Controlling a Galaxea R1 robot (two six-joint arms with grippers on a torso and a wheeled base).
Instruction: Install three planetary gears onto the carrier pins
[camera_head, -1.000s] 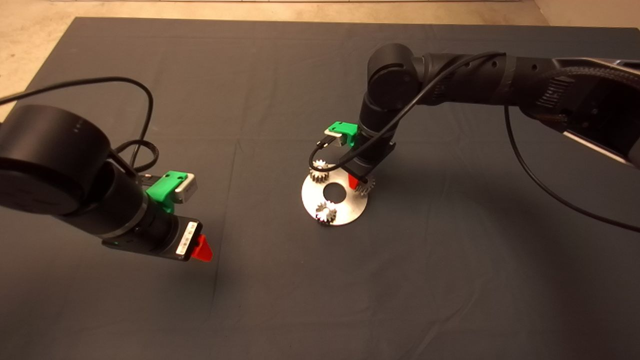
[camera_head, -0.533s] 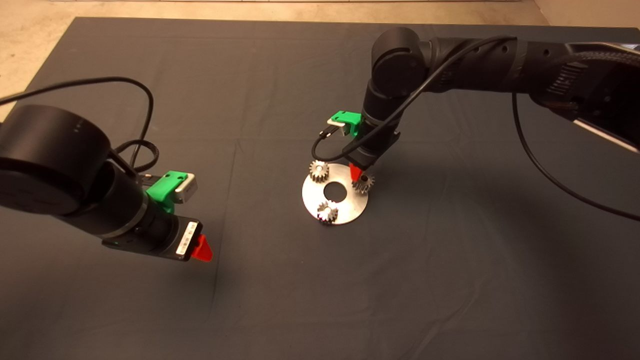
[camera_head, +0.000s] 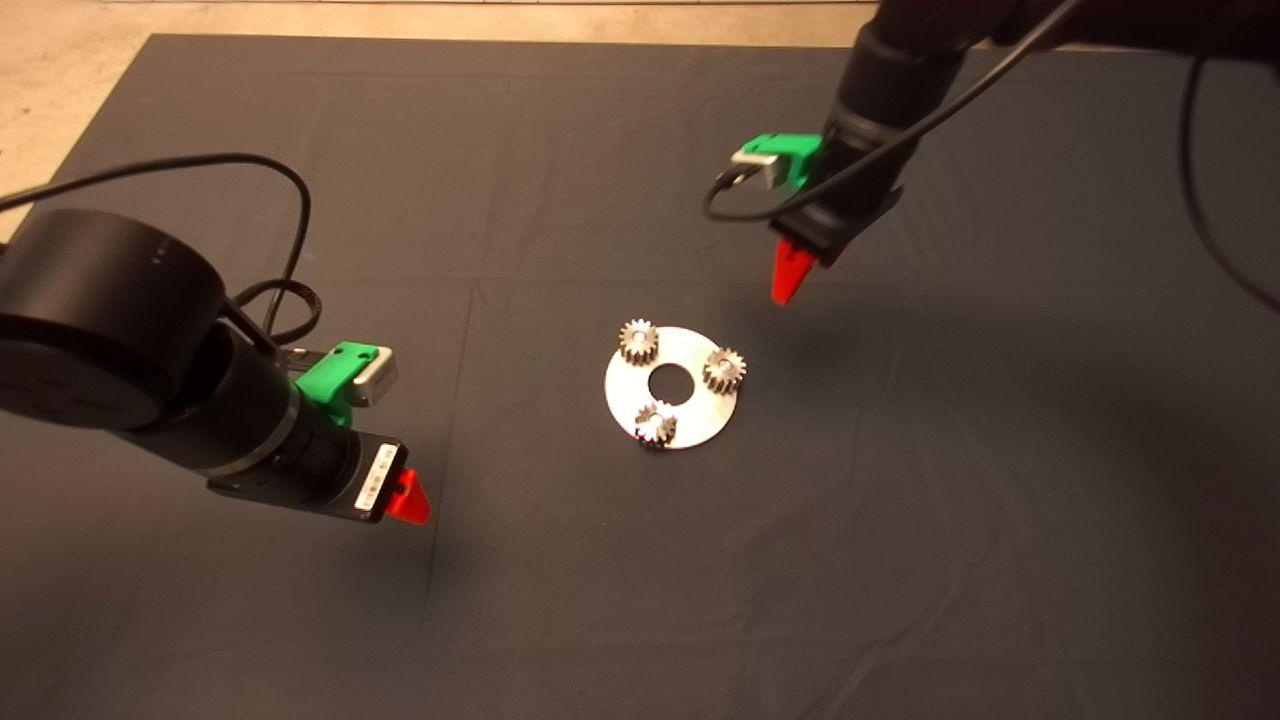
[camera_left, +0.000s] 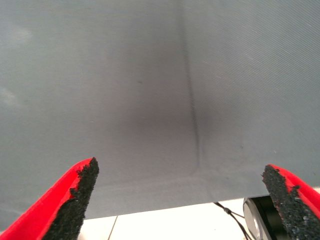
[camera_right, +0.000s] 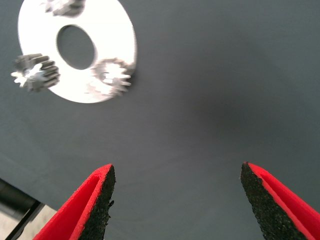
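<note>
— Dark mat covers the whole table, and the disc lies flat near its middle. Where do the arms stand?

— Left gripper hovers well to the side of the disc, fingers spread over bare mat. Right gripper hangs above the mat beyond the disc, clear of it, fingers spread and holding nothing.

— And the planetary gears?

— All three sit on the disc, evenly spaced round its centre hole, each apparently on one of the carrier pins. Every bore axis points straight up; teeth radiate outward; the disc has no long axis.

— So the step?

— Probably retreat. Lift straight away from the disc, avoid brushing any gear, and confirm each lies level, none tilted.
</note>
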